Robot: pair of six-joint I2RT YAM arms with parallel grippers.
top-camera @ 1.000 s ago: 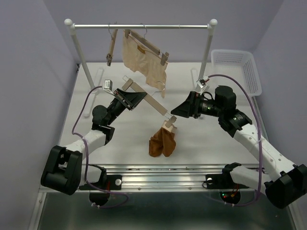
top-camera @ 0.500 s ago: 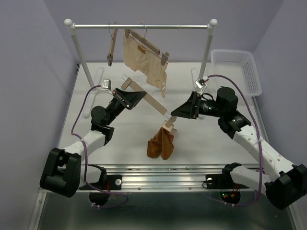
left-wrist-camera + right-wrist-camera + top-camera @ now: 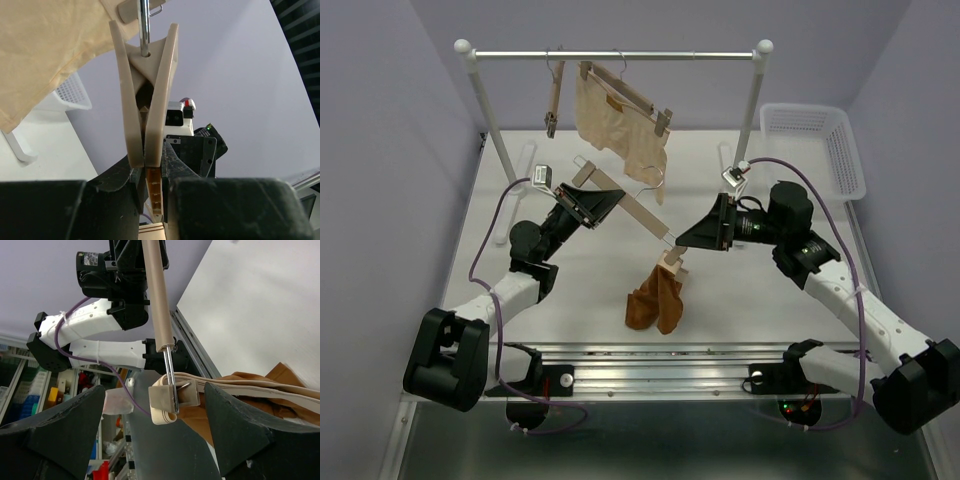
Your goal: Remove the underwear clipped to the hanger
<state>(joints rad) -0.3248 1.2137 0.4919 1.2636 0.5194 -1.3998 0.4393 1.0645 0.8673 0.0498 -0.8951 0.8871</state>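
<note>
Between the two arms, the hanger (image 3: 635,212) is held off the rail (image 3: 670,56) and slanted down toward your right, so its loaded end sits low and within reach. Your left gripper (image 3: 592,203) is closed tight on the middle of that hanger's bar, beside the hook. That grip appears to serve only as an anchor, steadying the bar while the other arm works.

The rust-orange underwear (image 3: 655,302) hangs from the low clip (image 3: 167,401) alone. Its bottom hangs free above the table (image 3: 590,290), so its weight pulls on the clip.

Your right gripper (image 3: 685,240) has its jaws spread wide with nothing in them. In the right wrist view the clip sits in the gap, a finger (image 3: 55,440) well clear on either side. That placement suggests the next step is to squeeze the clip's tail so the cloth drops. Line up on the clip body, not the thin metal rod above it, or the pinch may slip.

The beige underwear (image 3: 620,125) hangs from a second hanger (image 3: 630,90) on the rail, clipped at both corners and untouched. By my estimate you're less than halfway through. The white basket (image 3: 807,108) waits at the far right.
</note>
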